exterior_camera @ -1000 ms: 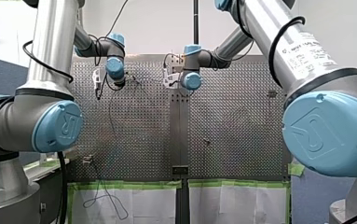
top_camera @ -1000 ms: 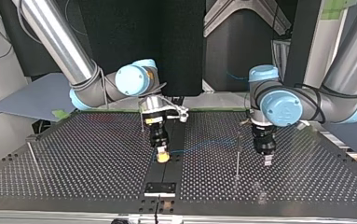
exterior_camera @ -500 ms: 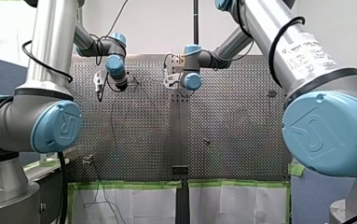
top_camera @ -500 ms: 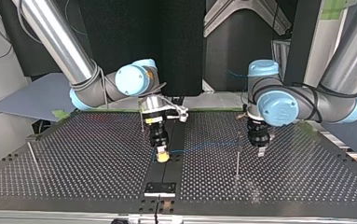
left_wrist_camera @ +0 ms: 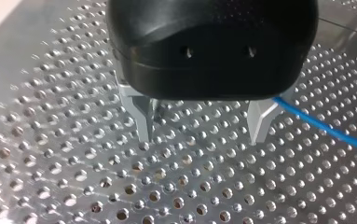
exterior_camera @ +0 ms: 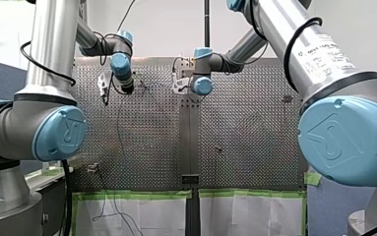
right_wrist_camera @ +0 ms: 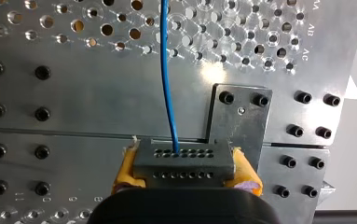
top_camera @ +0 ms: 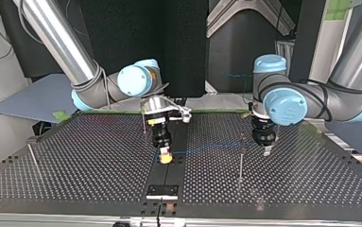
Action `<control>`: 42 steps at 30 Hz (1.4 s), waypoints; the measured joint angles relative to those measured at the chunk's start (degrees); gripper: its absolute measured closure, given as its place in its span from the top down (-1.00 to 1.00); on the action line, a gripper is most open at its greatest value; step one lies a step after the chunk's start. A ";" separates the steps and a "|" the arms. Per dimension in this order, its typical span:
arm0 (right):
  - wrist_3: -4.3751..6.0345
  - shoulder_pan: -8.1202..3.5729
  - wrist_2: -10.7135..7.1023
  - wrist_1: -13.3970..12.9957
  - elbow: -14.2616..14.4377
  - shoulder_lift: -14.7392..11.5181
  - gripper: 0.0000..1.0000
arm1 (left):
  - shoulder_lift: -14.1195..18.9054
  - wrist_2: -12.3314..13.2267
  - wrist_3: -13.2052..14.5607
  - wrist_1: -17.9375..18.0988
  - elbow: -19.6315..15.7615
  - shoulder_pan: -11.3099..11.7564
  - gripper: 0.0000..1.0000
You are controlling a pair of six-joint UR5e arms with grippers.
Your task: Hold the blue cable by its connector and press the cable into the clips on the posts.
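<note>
My right gripper [top_camera: 164,157] is shut on the black connector [right_wrist_camera: 184,161], which sits between its yellow pads [right_wrist_camera: 128,169]. From the connector the thin blue cable [right_wrist_camera: 167,79] runs straight ahead over the plate. In the top view the blue cable [top_camera: 207,147] leads toward a thin post [top_camera: 240,161] at the right of centre. My left gripper [top_camera: 265,150] hangs just beyond that post, low over the table. In the left wrist view my left gripper [left_wrist_camera: 202,133] is open and holds nothing. The blue cable [left_wrist_camera: 325,128] passes beside one of its metal fingers [left_wrist_camera: 260,122].
Two more posts stand on the perforated table, one at the top view's left edge [top_camera: 32,158] and one behind my right gripper [top_camera: 144,125]. A dark rail [top_camera: 169,177] runs down the middle. A bolted bracket [right_wrist_camera: 239,116] lies ahead of the connector.
My left gripper has moved away from the top view's camera and slightly to that view's left, ending close to the post. My right gripper and the connector have stayed put.
</note>
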 joint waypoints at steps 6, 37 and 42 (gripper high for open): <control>0.00 0.04 0.07 -0.05 0.09 0.00 -1.00 | 1.26 0.51 0.32 -0.44 -2.21 -0.30 1.00; -0.46 0.04 0.32 0.04 -0.13 0.00 -1.00 | 7.71 -0.12 1.28 -2.53 -4.70 -4.90 1.00; -0.60 0.07 0.41 0.07 -0.16 0.00 -1.00 | 8.06 -0.10 1.34 -2.70 -4.71 -5.74 1.00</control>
